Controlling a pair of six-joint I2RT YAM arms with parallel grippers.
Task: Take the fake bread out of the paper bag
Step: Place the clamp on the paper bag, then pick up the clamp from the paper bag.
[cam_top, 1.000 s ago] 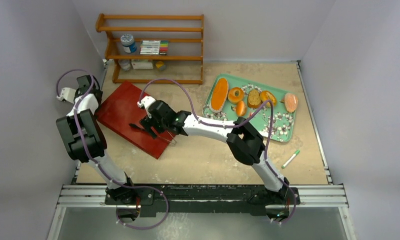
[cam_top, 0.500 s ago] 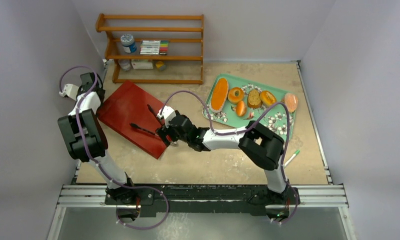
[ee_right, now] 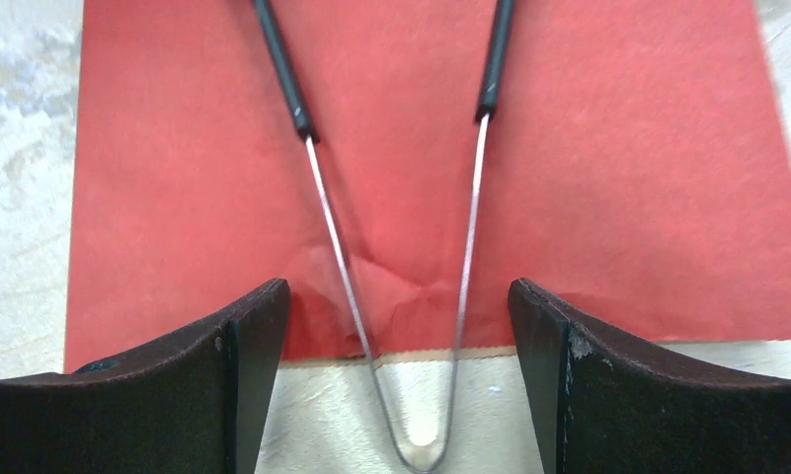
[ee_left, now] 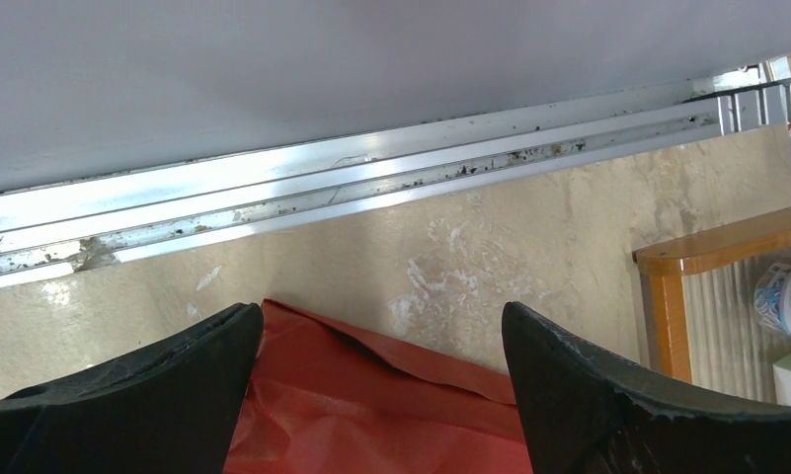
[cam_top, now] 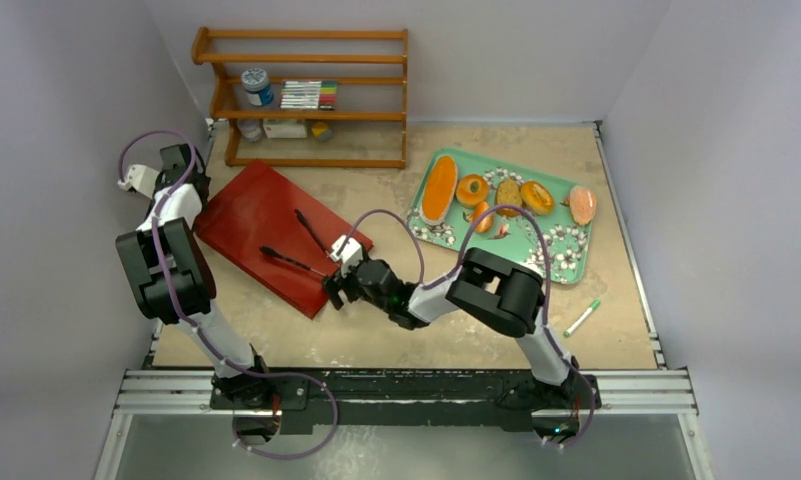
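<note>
The red paper bag (cam_top: 256,215) lies flat on the table at the left, and its zigzag rim (ee_right: 569,348) faces my right gripper. Several pieces of fake bread (cam_top: 438,190) lie on the green tray, clear of the bag. My right gripper (cam_top: 338,288) is open and low at the bag's rim. The bend of a pair of wire tongs (ee_right: 421,449) lies loose between its fingers. My left gripper (cam_top: 188,178) is open at the bag's far left edge. A red corner of the bag (ee_left: 371,395) shows between its fingers, held by neither of them.
The tongs (cam_top: 301,250) lie spread on the bag, black tips pointing away from my right gripper. The flower-patterned green tray (cam_top: 561,255) sits at the right, and a green marker (cam_top: 582,317) lies near it. A wooden shelf (cam_top: 306,100) with jars stands at the back.
My right arm has pulled back from over the bag to its near rim. The tongs now lie spread and uncovered on the bag. My left gripper has shifted slightly.
</note>
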